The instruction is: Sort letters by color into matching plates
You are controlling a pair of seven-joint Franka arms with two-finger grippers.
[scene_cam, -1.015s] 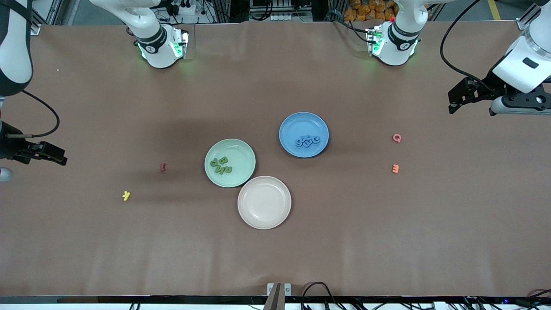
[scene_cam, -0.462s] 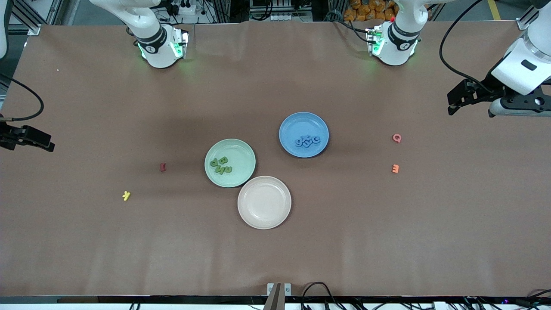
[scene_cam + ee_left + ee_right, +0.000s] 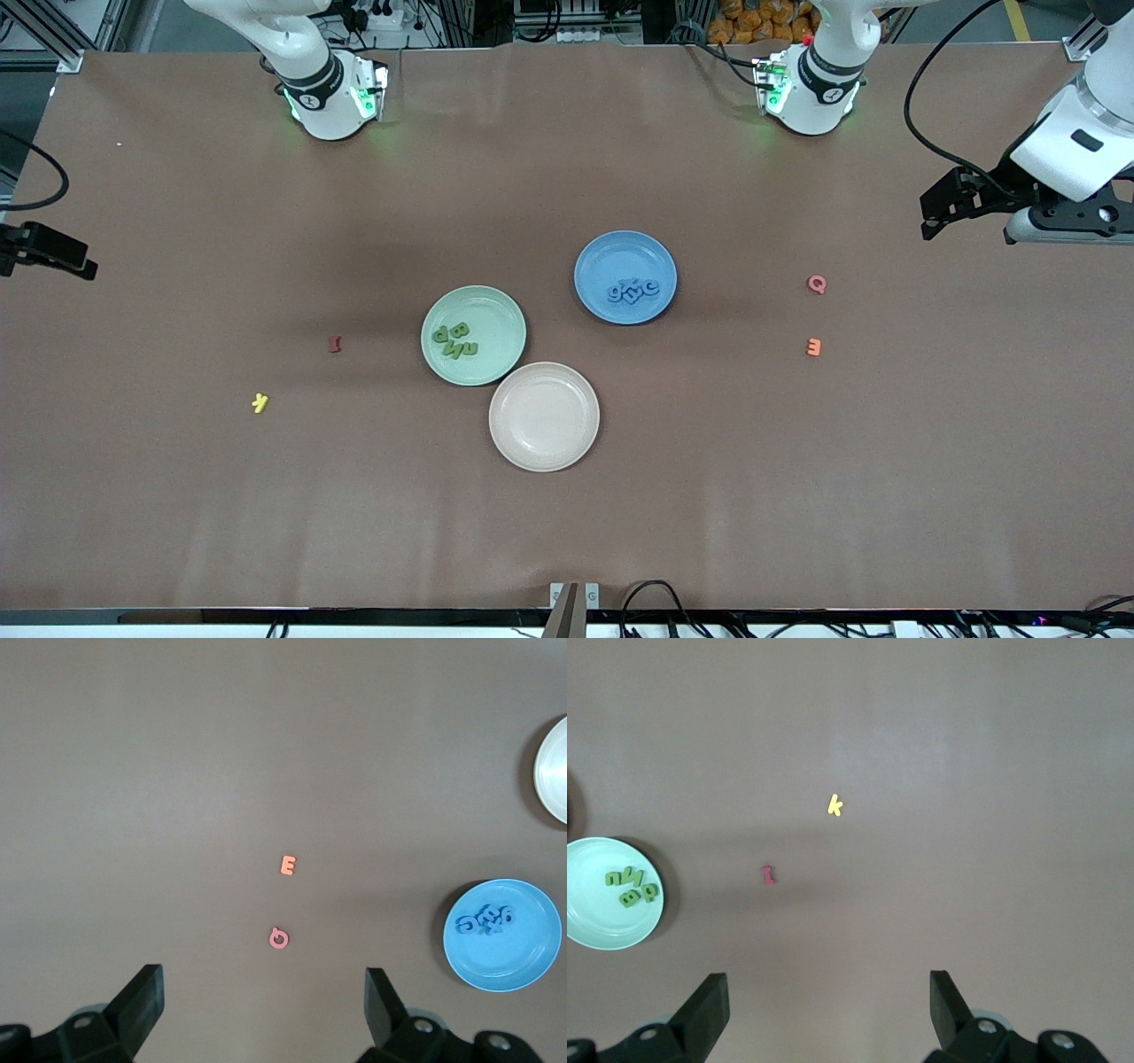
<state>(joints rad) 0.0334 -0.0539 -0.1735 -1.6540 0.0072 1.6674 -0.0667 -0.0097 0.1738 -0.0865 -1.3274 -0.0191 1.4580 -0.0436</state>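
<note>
Green letters (image 3: 454,340) in mint plate (image 3: 496,310), blue letters (image 3: 633,290) in blue plate (image 3: 602,257).
Left gripper (image 3: 264,997), right gripper (image 3: 829,1001): fingers wide, empty, over desk (image 3: 797,496) ends.

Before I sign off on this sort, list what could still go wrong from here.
1. Four letters lie loose on the table: the pink letter, orange letter, red letter and yellow letter. None matches the green plate or blue plate, so they may end up misplaced or left out.
2. The beige plate appears to touch the green plate; a reach there could nudge both.
3. These letters are tiny, and the open left gripper and right gripper hover at the table's ends, so a pinch could miss.
</note>
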